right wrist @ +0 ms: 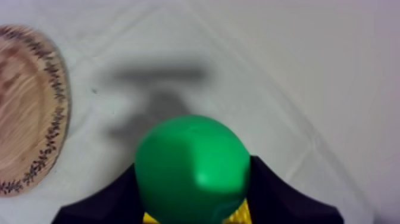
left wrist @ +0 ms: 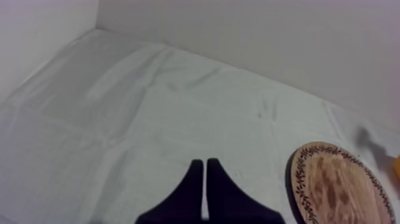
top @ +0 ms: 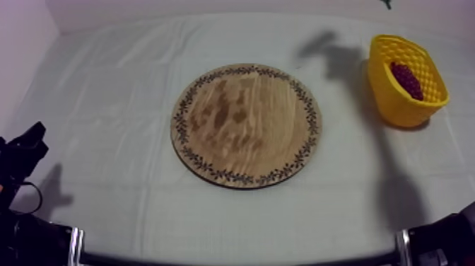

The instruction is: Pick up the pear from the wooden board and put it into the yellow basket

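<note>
Gripping the green pear (right wrist: 191, 165), the right claw (right wrist: 193, 179) is closed round it, one black finger (right wrist: 110, 199) against each flank. The pear hangs above the bench cloth, off the wooden board (right wrist: 27, 107) and apart from it. The board (top: 246, 125) lies mid-bench (top: 106, 92). The yellow basket (top: 396, 106) stands well apart from the board, toward the right arm's side, holding a bunch of grapes (top: 406, 79). The left claw (left wrist: 205, 165) has its fingers pressed together into a narrow wedge, holding nothing, low over bare cloth well away from the board.
</note>
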